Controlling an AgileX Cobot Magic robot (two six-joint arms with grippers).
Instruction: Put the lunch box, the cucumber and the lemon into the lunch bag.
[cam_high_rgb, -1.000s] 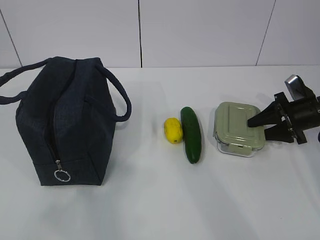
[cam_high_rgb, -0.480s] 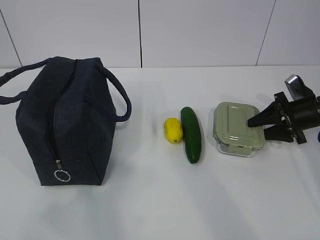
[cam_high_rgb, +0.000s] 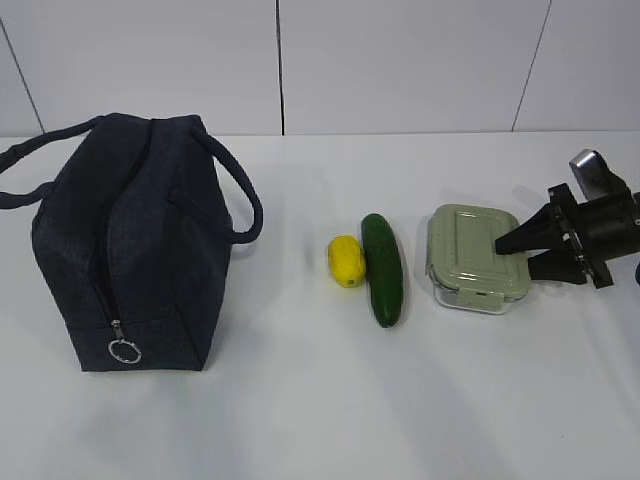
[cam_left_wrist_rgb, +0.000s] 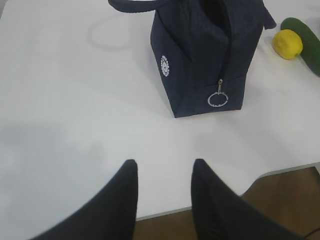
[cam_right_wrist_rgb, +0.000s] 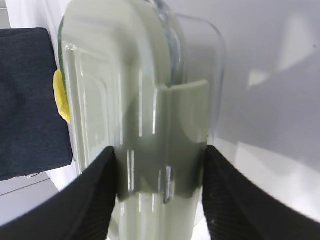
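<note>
Judging from how things lie, you have nothing packed yet: all three items are on the white desk (cam_high_rgb: 300, 420), outside the large dark navy fabric lunch bag (cam_high_rgb: 130, 250) standing at the left. The small clear glass lunch box with its pale sage-green snap-lock lid (cam_high_rgb: 472, 257) sits at the right. Your right hand (cam_high_rgb: 515, 255) has come in from that side, its two black fingers (cam_right_wrist_rgb: 90, 195) straddling the near end of the box, one on each side. In the right wrist view they look close against the glass and lid, but you cannot tell from these pictures whether they are pressing yet; the box rests flat on the desk, so treat the grip as not proven.

Your left hand (cam_left_wrist_rgb: 162, 195) hangs near the desk's front edge, well short of the bag, fingers apart with nothing between them.

Left to do, then: lift and carry the box, and after it the dark green, smooth, straight cucumber (cam_high_rgb: 382, 270) and the small bright yellow oval lemon (cam_high_rgb: 345, 260). These two lie side by side, touching or nearly so, between the box and the bag, right on the straight path to the bag, so the box will need height to pass over them.

The bag's top slit looks narrow, and whether it gapes enough you cannot tell. Its zipper ring pull (cam_left_wrist_rgb: 218, 99) hangs low at the end panel, and the two loop handles (cam_high_rgb: 240, 200) arch out to either side of the top, where they could snag an arm coming in.
</note>
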